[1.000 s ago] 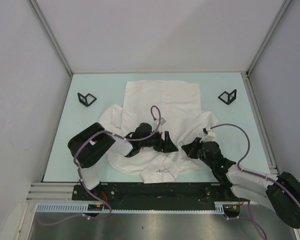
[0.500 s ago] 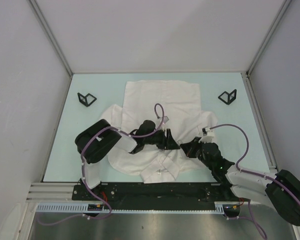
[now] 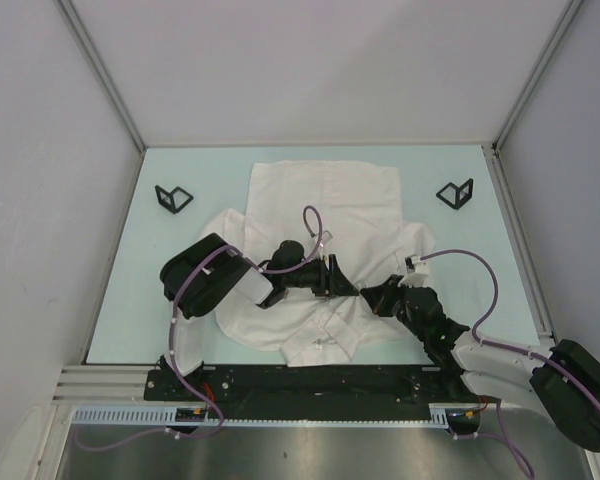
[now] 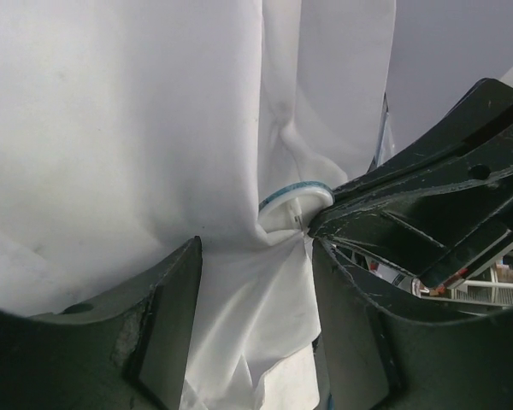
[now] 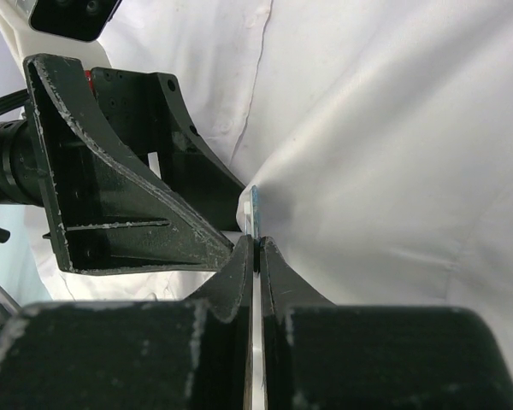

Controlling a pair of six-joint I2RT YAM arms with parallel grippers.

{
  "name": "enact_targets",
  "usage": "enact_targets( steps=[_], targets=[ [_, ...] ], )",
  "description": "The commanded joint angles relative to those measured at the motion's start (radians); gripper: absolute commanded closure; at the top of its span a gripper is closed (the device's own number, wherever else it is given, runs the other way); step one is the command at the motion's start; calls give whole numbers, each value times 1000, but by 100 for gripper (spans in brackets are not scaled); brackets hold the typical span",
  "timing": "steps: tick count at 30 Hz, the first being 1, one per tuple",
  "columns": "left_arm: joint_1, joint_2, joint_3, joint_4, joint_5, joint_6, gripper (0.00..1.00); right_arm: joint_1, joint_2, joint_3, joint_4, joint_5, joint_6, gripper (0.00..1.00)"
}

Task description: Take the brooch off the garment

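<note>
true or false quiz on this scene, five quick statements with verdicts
1. The right claw is shut on the brooch. True.
2. The left claw is shut with nothing between its jaws. False: the jaws stand apart with shirt fabric between them.
3. The shirt is dark blue. False: it is white.
4. One black stand sits left of the shirt, another right of it. True.
5. The brooch lies loose on the bare table. False: it sits at a pucker in the shirt.
</note>
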Motion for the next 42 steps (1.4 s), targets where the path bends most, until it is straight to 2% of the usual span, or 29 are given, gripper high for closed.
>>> enact_targets(
  steps=[1,4,8,13,19,30,39,42],
  targets=[
    [4,3,-6,92,30,-20,40,6,6,0,78,23,-6,100],
    [9,9,-4,83,17,-36,40,12,14,1,85,23,-6,100],
    [13,14,-6,87,2,-46,48,15,15,1,86,26,-6,100],
    [13,17,0,86,-6,-51,49,21,18,-3,91,33,-4,100],
    [15,29,0,122,-13,-89,57,24,12,-8,89,34,-4,100],
    [20,32,-4,144,-24,-120,52,24,12,-11,97,25,-9,100],
    [16,38,0,133,-30,-120,57,28,15,-9,114,26,-11,100],
    [16,41,0,136,-24,-118,62,28,23,-9,126,28,-11,100]
  ],
)
